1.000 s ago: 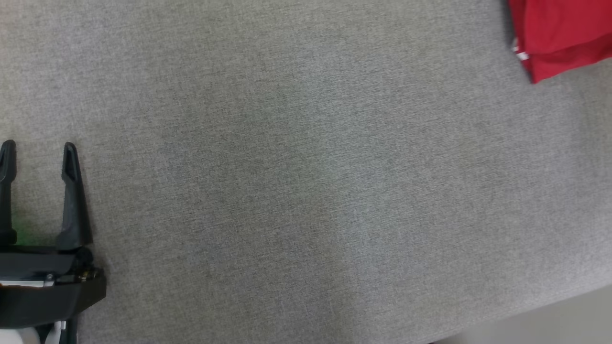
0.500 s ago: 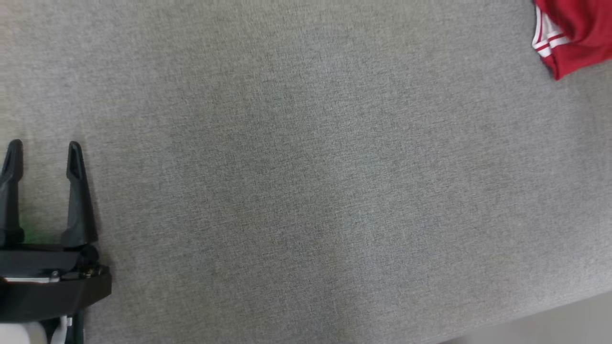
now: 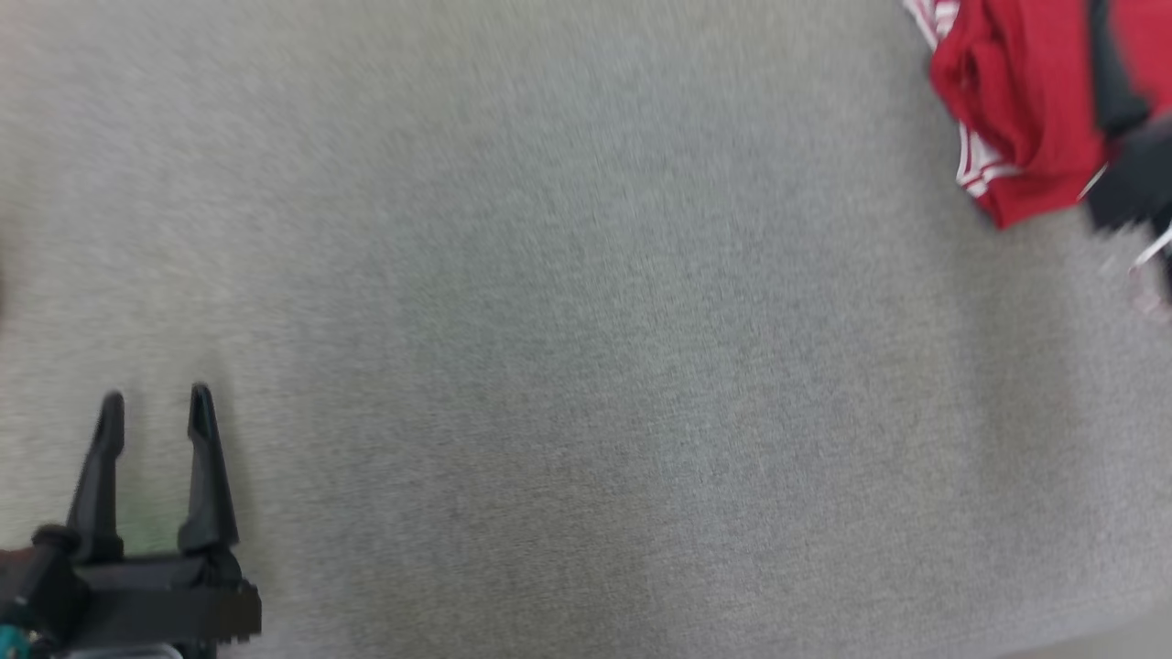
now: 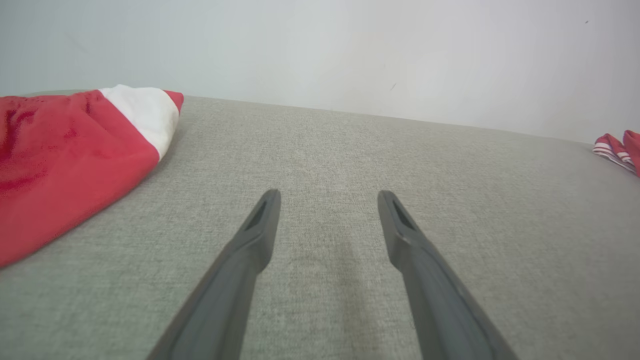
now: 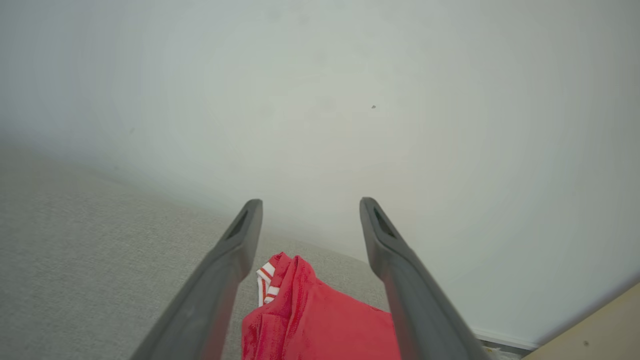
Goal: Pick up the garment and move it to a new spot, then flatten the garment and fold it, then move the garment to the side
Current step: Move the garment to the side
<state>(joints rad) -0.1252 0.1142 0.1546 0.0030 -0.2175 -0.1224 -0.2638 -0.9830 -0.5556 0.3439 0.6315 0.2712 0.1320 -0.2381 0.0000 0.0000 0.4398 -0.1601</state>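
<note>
The garment [image 3: 1016, 119] is red with white-striped trim and lies crumpled at the far right of the grey fabric surface [image 3: 586, 348]. One dark finger [image 3: 1110, 87] of my right arm lies over its right side, blurred. In the right wrist view my right gripper [image 5: 310, 205] is open just above the garment [image 5: 310, 315], with nothing between its fingers. My left gripper [image 3: 154, 403] is moving, open and empty at the lower left, far from the garment. Its fingers [image 4: 260, 235] point along bare fabric in the left wrist view. A striped edge of the garment [image 4: 617, 150] shows at that view's right.
A second red cloth with a white band [image 4: 65, 155] lies left of my left gripper in the left wrist view. A pale wall [image 4: 350, 50] rises behind the surface. The surface's front edge [image 3: 1099, 641] runs along the lower right of the head view.
The head view has shifted and blurred. The garment has changed shape and its striped trim now shows more. My right arm's finger has come into view over it. The left gripper stays open.
</note>
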